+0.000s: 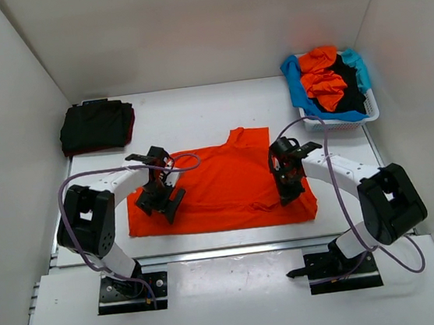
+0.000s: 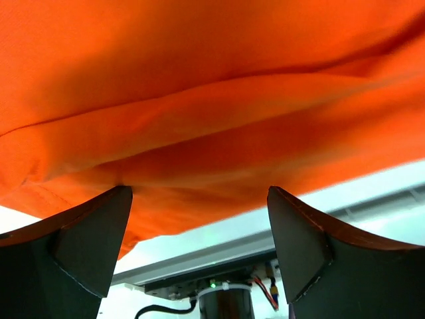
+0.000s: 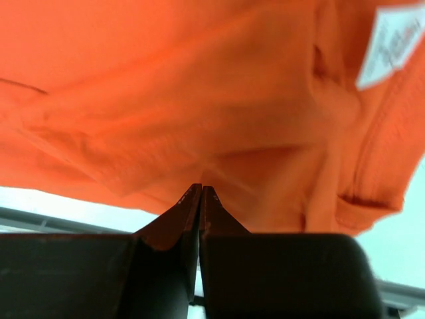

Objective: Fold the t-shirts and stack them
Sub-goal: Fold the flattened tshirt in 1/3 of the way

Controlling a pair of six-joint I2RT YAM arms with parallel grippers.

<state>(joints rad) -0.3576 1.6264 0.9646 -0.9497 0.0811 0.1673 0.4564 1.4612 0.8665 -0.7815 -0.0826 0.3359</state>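
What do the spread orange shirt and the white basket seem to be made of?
Orange shirt: soft, matte cloth, probably cotton knit; it lies in folds and shows a stitched hem. White basket: likely rigid moulded plastic, smooth finish; its wall is an open lattice.

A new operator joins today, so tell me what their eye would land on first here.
The bright orange t-shirt spread out in the centre dominates. The left gripper hangs open at its left side and the right gripper, shut, sits at its right side. Next come the white basket heaped with orange, blue and black clothes at the far right, and a dark folded pile at the far left.
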